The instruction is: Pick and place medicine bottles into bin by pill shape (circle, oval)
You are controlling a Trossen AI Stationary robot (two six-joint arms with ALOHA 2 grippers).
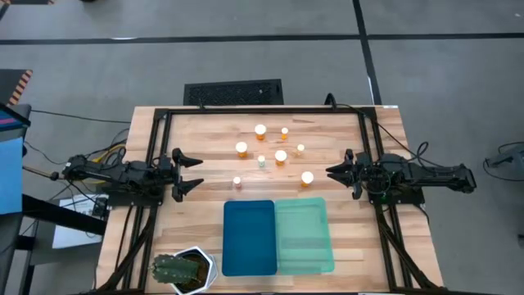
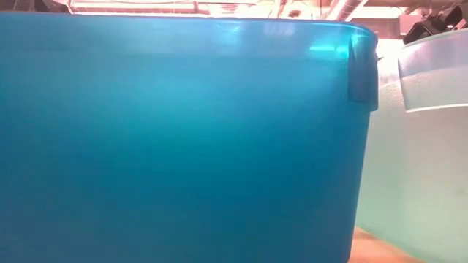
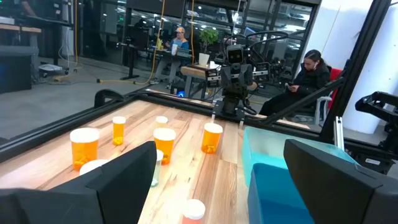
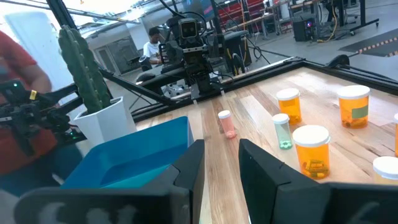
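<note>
low view: blue tray (image 2: 175, 139) wall blocks table | bottles (image 1: 281, 156): pill shapes too small to tell

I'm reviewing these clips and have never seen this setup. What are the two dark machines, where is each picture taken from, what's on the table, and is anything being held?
These are two robot arms at a wooden table. The top-down picture shows all of it: the left hand open at the left edge, the right hand at the right edge with its fingers only a little apart. Neither holds anything. Between them stand several orange medicine bottles with white caps. Nearer the front lie a dark blue tray and a mint green tray, side by side and both empty, with a potted cactus at the corner. The table-height camera sits right against the blue tray, so it sees little else. The other two cameras ride on the wrists, looking past each hand's fingers.
</note>
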